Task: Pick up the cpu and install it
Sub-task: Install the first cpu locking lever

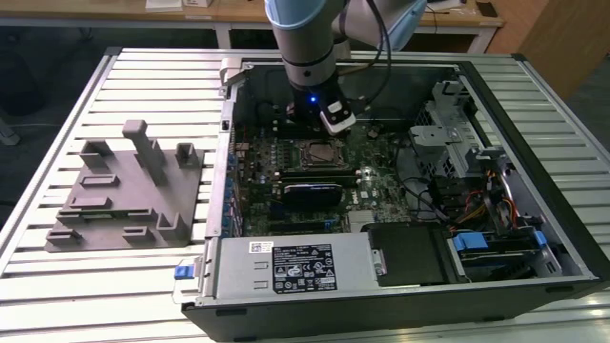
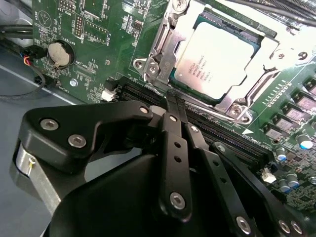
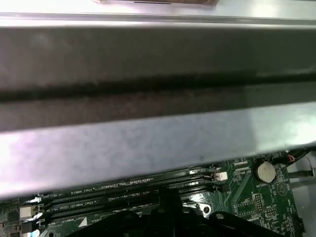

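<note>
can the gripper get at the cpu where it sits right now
Probably yes. The cpu lies face up in its socket, uncovered, and the gripper hangs just beside it over the memory slots with nothing between them.

The cpu (image 2: 217,59) has a pale, smooth metal top with a dull sheen, framed by a bright shiny metal socket bracket (image 2: 163,54). The motherboard (image 2: 103,44) is glossy green laminate. The gripper (image 2: 173,106) is matt black, with smooth links and shiny metal rivets. The fixture (image 1: 119,193) looks like matt grey plastic. The table (image 1: 105,286) is ribbed, satin-finished metal. The case wall (image 3: 148,143) is dull grey sheet metal.
</note>
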Available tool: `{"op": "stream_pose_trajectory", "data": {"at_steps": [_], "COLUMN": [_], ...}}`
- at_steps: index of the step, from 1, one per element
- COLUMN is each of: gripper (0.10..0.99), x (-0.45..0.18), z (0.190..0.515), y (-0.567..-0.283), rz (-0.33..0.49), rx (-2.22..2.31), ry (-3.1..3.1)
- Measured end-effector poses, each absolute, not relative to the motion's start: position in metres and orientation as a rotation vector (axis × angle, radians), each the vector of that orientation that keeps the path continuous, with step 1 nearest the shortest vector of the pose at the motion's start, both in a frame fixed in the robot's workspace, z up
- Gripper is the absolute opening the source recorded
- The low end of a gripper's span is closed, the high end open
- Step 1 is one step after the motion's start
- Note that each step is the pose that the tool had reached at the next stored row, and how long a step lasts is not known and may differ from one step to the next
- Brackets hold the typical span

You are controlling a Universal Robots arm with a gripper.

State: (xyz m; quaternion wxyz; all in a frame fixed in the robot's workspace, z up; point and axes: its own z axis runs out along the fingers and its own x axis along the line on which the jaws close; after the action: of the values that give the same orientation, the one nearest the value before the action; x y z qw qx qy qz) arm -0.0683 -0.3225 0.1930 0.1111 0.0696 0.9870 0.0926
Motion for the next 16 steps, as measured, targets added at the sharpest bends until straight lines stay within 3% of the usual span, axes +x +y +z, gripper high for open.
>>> {"op": "stream_pose_trajectory", "data": {"at_steps": [11,16], "gripper": [0.106,0.106], "x": [-0.0691,-0.069], "z": [0.1899,0.1898], "y": [-0.3226,-0.3228], "rz": [0.273,0.326], "rx": [0.204,0.211], "ry": [2.896,2.893]}}
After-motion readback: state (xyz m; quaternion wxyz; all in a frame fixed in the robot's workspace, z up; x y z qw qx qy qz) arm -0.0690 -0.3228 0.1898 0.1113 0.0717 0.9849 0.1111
